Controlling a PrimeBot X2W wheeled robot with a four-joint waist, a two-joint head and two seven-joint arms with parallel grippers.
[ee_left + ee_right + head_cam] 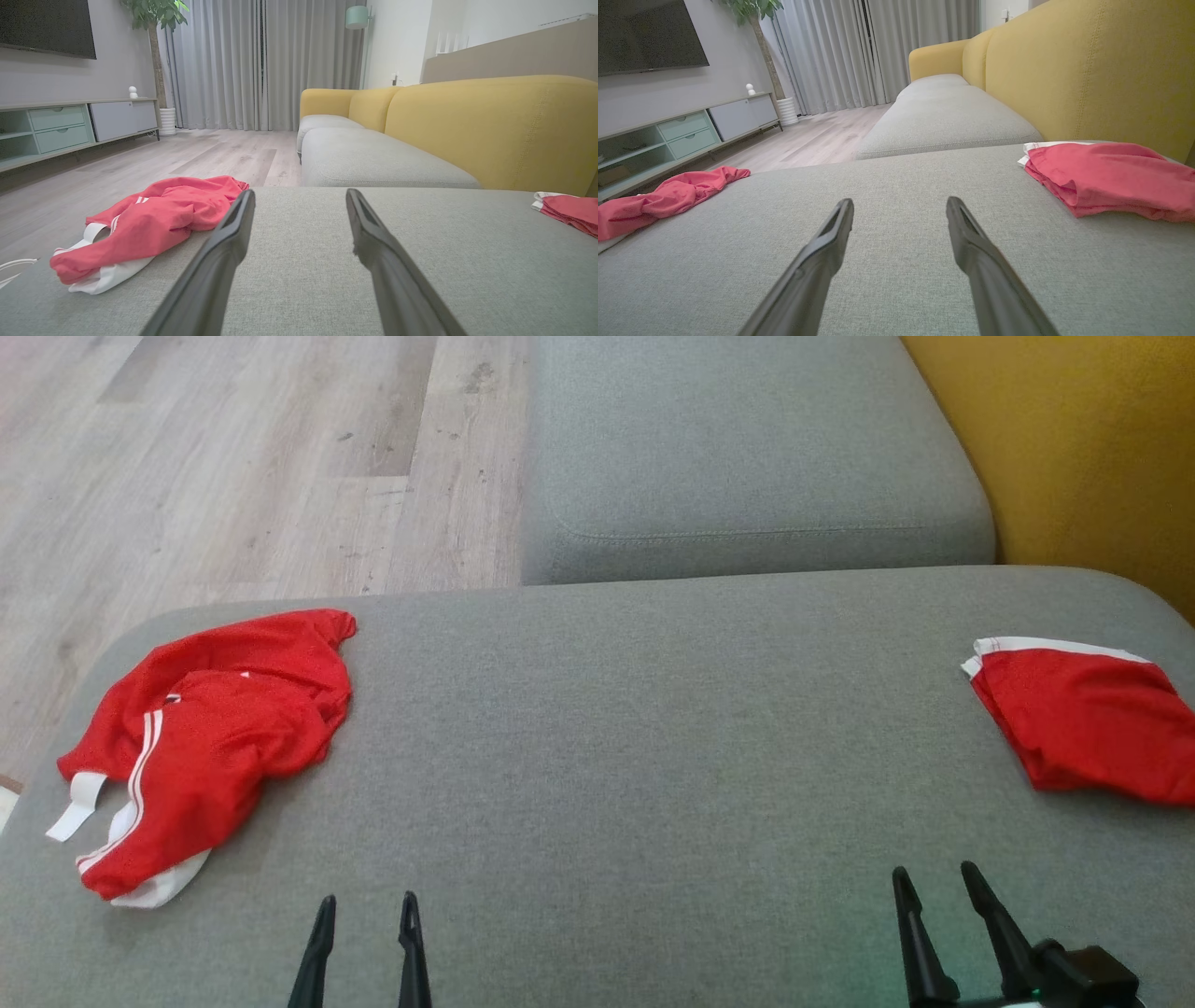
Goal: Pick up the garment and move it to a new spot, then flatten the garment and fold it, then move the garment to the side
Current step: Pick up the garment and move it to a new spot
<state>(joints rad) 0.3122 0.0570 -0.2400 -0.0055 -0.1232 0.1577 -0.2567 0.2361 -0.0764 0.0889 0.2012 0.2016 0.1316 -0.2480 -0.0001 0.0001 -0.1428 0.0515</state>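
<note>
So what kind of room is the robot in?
It looks like a living room in a home. There is a grey and yellow sofa, a TV on the wall above a low cabinet, and long curtains beside a potted plant.

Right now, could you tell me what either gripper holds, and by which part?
Nothing is held: left gripper and right gripper are both open, clear of the crumpled garment and folded garment.
</note>
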